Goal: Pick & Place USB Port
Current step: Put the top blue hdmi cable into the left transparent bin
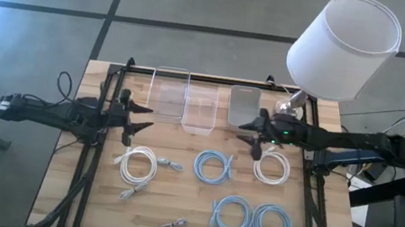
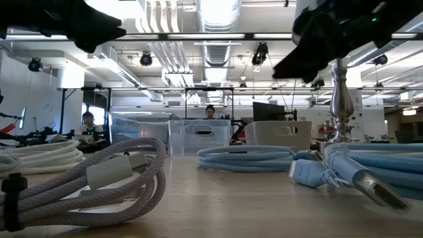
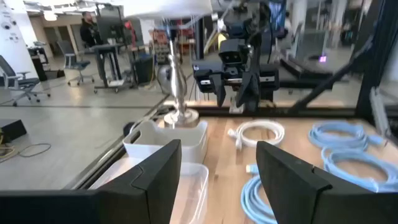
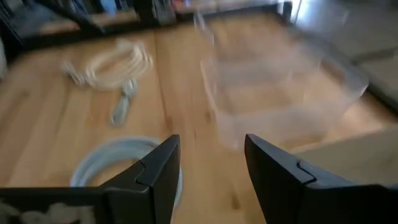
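**Both grippers open above the bins, cables untouched**

Here, the left gripper (image 1: 147, 117) hangs left of centre in the high view, jaws spread, nothing between them. The right gripper (image 1: 245, 132) faces it from the right, likewise spread and empty.

Between them, at the wooden table's (image 1: 329, 224) far edge, stand two clear bins (image 1: 170, 91) (image 1: 201, 108) and a frosted bin (image 1: 243, 105). A lamp (image 1: 342, 47) rises at the upper right. The low view shows a workshop behind, with people seated far off.

The loose USB cable (image 1: 173, 224) lies small at bottom centre, its long axis running lower left to upper right, well apart from both grippers. White coils (image 1: 138, 165) (image 1: 271, 168) and blue coils (image 1: 213, 166) (image 1: 231, 214) (image 1: 273, 223) lie between.
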`<state>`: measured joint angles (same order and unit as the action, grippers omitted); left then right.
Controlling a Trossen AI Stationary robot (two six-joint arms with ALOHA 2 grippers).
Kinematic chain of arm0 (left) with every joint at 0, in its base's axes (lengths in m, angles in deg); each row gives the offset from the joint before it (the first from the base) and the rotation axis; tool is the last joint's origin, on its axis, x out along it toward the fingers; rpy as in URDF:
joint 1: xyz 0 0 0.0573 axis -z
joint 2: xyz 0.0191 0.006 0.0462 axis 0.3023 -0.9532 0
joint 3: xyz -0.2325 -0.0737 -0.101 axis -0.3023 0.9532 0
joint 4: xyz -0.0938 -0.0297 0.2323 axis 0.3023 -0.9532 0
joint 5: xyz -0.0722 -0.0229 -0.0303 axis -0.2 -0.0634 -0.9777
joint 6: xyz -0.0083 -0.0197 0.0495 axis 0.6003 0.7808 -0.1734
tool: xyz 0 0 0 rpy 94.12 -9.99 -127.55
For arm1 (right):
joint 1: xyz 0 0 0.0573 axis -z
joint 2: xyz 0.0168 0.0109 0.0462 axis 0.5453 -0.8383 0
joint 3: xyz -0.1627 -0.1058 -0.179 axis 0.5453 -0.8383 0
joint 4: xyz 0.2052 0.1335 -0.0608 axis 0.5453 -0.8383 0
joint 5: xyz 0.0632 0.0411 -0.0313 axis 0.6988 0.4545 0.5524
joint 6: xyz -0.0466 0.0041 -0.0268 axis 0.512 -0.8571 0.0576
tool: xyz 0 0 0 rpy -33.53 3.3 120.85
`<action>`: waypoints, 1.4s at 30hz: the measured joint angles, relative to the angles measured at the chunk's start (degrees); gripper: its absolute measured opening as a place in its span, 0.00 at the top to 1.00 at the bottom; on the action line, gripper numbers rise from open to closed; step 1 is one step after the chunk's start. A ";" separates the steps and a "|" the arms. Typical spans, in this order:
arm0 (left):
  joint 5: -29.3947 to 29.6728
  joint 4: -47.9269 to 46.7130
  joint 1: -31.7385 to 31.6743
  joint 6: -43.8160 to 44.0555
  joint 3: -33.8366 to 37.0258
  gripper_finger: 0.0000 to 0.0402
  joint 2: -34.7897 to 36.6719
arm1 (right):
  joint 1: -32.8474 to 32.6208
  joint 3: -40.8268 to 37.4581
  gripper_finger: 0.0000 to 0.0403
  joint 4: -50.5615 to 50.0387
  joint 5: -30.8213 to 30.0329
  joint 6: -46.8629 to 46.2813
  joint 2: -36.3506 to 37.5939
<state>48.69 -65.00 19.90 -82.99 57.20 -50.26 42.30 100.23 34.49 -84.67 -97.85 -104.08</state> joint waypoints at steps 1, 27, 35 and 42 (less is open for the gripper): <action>0.00 0.16 0.00 -0.02 -0.21 0.47 -0.94 | 0.00 1.24 0.56 -0.98 0.02 -0.87 -2.35; 0.70 0.81 -0.04 1.53 -0.88 0.47 -6.89 | -7.91 27.85 0.56 -29.39 4.47 -1.28 -39.65; 0.68 0.87 -0.04 1.68 -0.88 0.47 -7.04 | -8.02 35.43 0.59 -38.87 1.44 -3.70 -46.40; 0.66 0.92 -0.02 2.02 -0.88 0.47 -7.09 | -8.04 39.79 0.72 -44.50 1.16 -3.48 -50.12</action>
<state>49.34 -64.08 19.88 -80.97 56.33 -57.34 34.26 140.02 -10.01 -83.51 -101.33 -154.19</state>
